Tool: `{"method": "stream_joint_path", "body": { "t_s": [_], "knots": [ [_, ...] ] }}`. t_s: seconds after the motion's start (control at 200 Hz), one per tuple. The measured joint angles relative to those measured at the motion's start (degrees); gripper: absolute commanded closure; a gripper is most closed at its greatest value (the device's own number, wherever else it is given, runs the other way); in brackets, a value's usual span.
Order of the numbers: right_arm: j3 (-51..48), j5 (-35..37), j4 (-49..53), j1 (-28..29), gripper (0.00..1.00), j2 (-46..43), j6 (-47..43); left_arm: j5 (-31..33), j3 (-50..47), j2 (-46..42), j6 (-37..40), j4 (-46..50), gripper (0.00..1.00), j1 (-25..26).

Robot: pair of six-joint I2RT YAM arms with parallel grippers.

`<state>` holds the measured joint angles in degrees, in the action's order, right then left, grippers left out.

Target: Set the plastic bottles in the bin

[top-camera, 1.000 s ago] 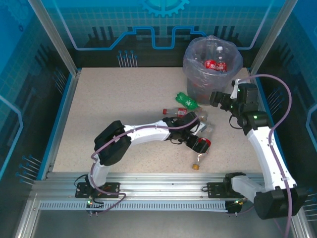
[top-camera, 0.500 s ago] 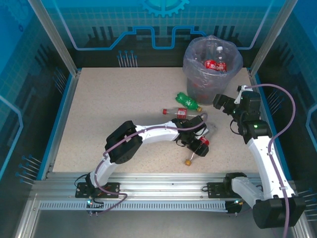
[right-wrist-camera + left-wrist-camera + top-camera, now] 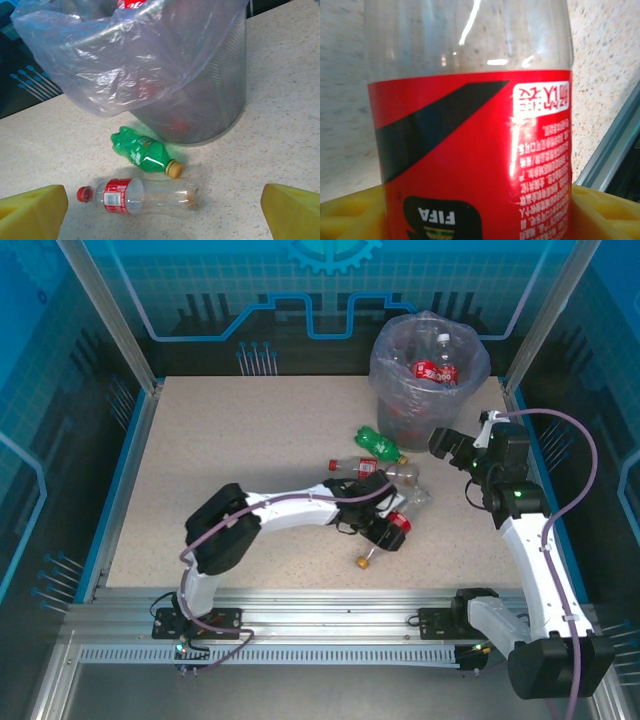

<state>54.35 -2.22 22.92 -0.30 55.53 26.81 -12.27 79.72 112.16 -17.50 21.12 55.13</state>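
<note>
between the left jaws sits a red-labelled bottle [image 3: 470,150]. the yellow pads [image 3: 350,212] press its label from either side, so the jaws are clamped on its body. its orange cap [image 3: 362,560] points toward the near edge of the bench [image 3: 230,440].

a second ago these jaws stood wide around the bottle. they have since closed in, and the capped end has slid leftward along the bench with the wrist. that reads as a grasp made, so this bottle looks ready to be lifted and carried to the bin [image 3: 400,425], which stands at the back, towards the right.

the right jaws hang wide apart, holding nothing, just beside the bin's near side. they have barely shifted over that second.

the left wrist view gives the pad contact and the label's print, which the wrist itself covers in the top view. the top view gives the layout:
- several bottles in the bin [image 3: 437,371]
- a green bottle [image 3: 377,443] and a red-capped bottle [image 3: 365,466] lying on the bench between the left wrist and the bin

the right wrist view adds the bin's mesh wall under its lavender bag [image 3: 100,65]. it also shows the green bottle near the bin's foot, with the red-capped bottle closer to the jaws and right against its cap.
</note>
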Motion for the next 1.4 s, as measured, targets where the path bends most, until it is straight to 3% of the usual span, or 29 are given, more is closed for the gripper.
{"method": "stream_joint_path", "body": {
  "t_s": [0.28, 0.445, 0.605, 0.876, 1.401],
  "knots": [
    [1.42, -12.24, -1.49, 1.14, 0.0, 7.04, 1.42, 0.61, -15.52, -17.75, -1.75, -11.15, 0.36, -7.76],
    [1.42, -15.72, -6.64, 10.16, 0.0, 12.57, 4.04, 0.87, -25.59, -24.04, -4.11, -17.99, 0.4, -11.74],
    [2.4, -16.94, -13.11, 18.16, 0.0, 19.34, 7.21, 2.38, -30.71, -27.98, -5.09, -20.96, 0.43, -12.13],
    [6.97, -15.82, -16.83, 24.7, 0.0, 29.79, 9.68, 5.16, -34.05, -32.28, -5.11, -25.94, 0.43, -12.13],
    [8.37, -15.61, -21.05, 27.02, 0.29, 33.83, 11.78, 7.54, -34.16, -32.28, -5.4, -27.02, 0.37, -12.13]
  ]
}}
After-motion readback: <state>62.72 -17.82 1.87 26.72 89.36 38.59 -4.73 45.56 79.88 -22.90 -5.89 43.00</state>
